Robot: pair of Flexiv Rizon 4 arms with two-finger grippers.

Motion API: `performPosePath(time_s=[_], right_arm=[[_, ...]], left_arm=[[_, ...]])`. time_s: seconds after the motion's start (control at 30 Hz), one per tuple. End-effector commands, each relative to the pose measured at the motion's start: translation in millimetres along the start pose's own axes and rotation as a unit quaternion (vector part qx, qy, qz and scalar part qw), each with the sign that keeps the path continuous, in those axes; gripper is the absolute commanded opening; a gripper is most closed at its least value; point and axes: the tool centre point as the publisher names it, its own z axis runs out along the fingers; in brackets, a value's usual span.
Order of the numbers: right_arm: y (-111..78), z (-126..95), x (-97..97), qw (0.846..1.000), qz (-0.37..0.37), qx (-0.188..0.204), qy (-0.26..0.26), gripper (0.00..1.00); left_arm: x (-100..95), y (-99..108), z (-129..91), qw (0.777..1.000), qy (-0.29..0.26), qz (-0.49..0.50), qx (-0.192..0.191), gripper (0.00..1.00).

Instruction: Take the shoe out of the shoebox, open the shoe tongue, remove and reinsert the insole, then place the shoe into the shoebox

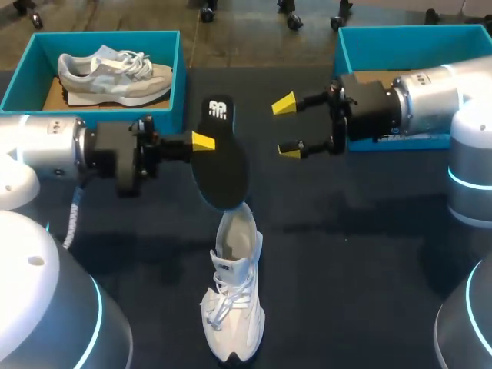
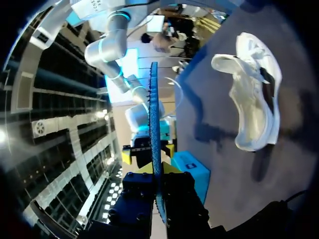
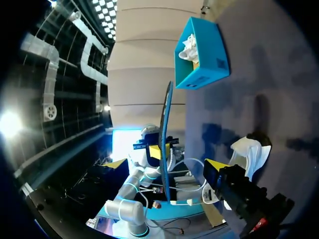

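My left gripper (image 1: 201,141) is clamped on the insole (image 1: 221,165), which runs crosswise to its jaws and ends above the shoe (image 1: 233,300), while my right gripper (image 1: 286,128), jaws apart, faces it.

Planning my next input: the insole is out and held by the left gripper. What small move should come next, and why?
Probably draw the left gripper away to the left so the insole comes clear of the right gripper. The insole is clamped edge-on between the fingers, and in the head view its lower end lies right by the shoe's opening. The right gripper is open and holds nothing.
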Motion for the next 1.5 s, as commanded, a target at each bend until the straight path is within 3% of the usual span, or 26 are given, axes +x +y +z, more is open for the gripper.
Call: performPosePath(time_s=[0.03, 0.27, 0.37, 0.4, 0.43, 0.5, 1.0, 1.1, 1.17, 1.2, 1.23, 1.27, 1.3, 1.5], right_arm=[[-2.7, -0.4, 0.6, 1.000, 0.000, -0.003, -0.002, 1.00], [-2.7, -0.4, 0.6, 1.000, 0.000, -0.003, -0.002, 1.00], [-2.7, -0.4, 0.6, 1.000, 0.000, -0.003, -0.002, 1.00], [-2.7, -0.4, 0.6, 1.000, 0.000, -0.003, -0.002, 1.00], [-2.7, -0.4, 0.6, 1.000, 0.000, -0.003, -0.002, 1.00], [-2.7, -0.4, 0.6, 1.000, 0.000, -0.003, -0.002, 1.00], [-2.7, -0.4, 0.6, 1.000, 0.000, -0.003, -0.002, 1.00], [-2.7, -0.4, 0.6, 1.000, 0.000, -0.003, -0.002, 1.00], [-2.7, -0.4, 0.6, 1.000, 0.000, -0.003, -0.002, 1.00], [-2.7, -0.4, 0.6, 1.000, 0.000, -0.003, -0.002, 1.00], [-2.7, -0.4, 0.6, 1.000, 0.000, -0.003, -0.002, 1.00], [-2.7, -0.4, 0.6, 1.000, 0.000, -0.003, -0.002, 1.00], [-2.7, -0.4, 0.6, 1.000, 0.000, -0.003, -0.002, 1.00], [-2.7, -0.4, 0.6, 1.000, 0.000, -0.003, -0.002, 1.00]], left_arm=[[-9.8, -8.8, -7.5, 1.000, 0.014, -0.002, -0.006, 0.00], [-9.8, -8.8, -7.5, 1.000, 0.014, -0.002, -0.006, 0.00], [-17.9, -13.8, -15.7, 0.984, 0.008, -0.174, 0.041, 0.00], [-19.6, -12.1, -18.3, 0.969, 0.014, -0.241, 0.054, 0.00], [-24.3, -9.0, -25.8, 0.938, 0.018, -0.333, 0.096, 0.00], [-31.0, -8.7, -36.4, 0.855, 0.029, -0.493, 0.156, 0.00], [-31.0, -8.7, -36.4, 0.855, 0.029, -0.493, 0.156, 0.00], [-18.9, -10.8, -38.9, 0.805, 0.030, -0.564, 0.181, 0.00], [-17.8, -12.4, -43.0, 0.756, 0.032, -0.622, 0.198, 0.00], [-20.9, -12.4, -47.2, 0.694, 0.036, -0.679, 0.238, 0.00], [-24.4, -7.9, -53.5, 0.615, 0.043, -0.739, 0.271, 0.00], [-25.0, -2.7, -56.9, 0.580, 0.062, -0.772, 0.251, 0.00], [-24.7, -0.8, -59.7, 0.594, 0.092, -0.769, 0.217, 0.00], [-24.7, -0.8, -59.7, 0.594, 0.092, -0.769, 0.217, 0.00]])
